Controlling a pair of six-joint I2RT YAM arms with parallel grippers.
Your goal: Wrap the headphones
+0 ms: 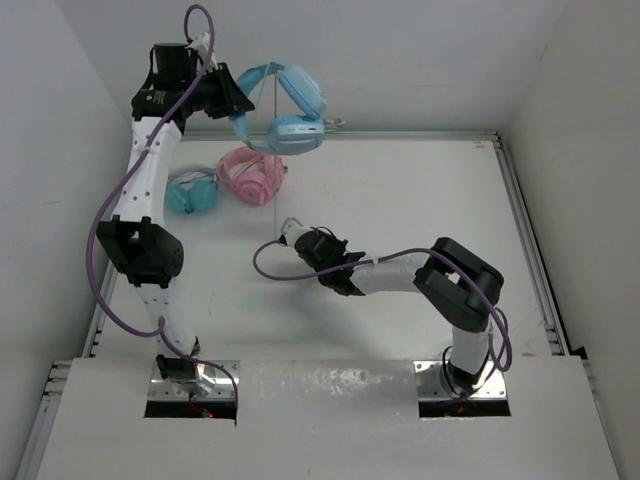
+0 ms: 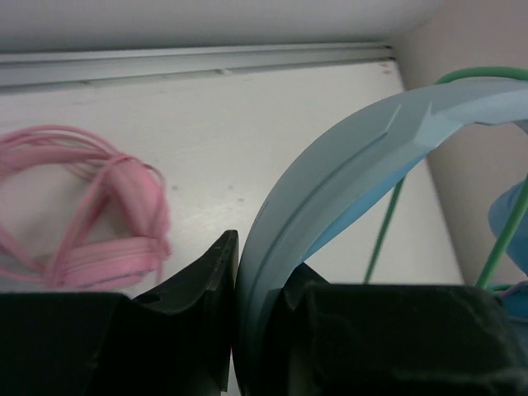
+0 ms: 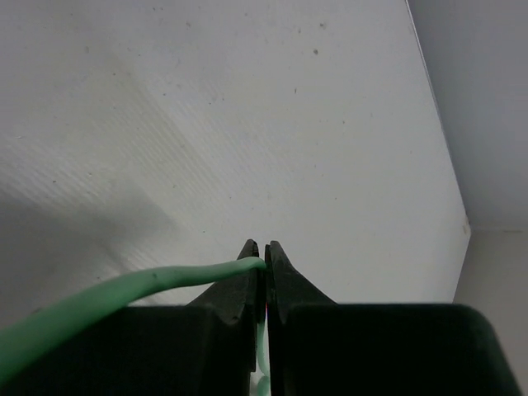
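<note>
Left pincer (image 2: 260, 268): clamped on the blue headband (image 2: 346, 173), which runs up between my two fingers in the left wrist view.
Right pincer (image 3: 266, 249): shut on the thin green cable (image 3: 124, 293), which leaves the tips to one side.
Headphones (image 1: 295, 130): held off the bench (image 1: 400, 190) at its far left, with the earcups hanging out from my left pincer.
Cable run: it goes from the headphones down toward my right pincer near the middle of the bench. I cannot tell how taut it is.
Neighbours: the pink headphones (image 1: 250, 172) and the teal headphones (image 1: 190, 190) lie on the bench just below the raised pair.
Step in hand: I judge that I am about to lead the cable around the headband or earcups, and I see some of it already wrapped around the headband.
Risk, slip: the cable is thin and smooth, so a pull at an angle could draw it out of my right pincer.
Risk, strain: if my arms move apart with no slack, the cable could tug at its joint or twist the headband in my left grip.
Risk, snag: a low pass of the right arm could catch the pink pair and drag it.
</note>
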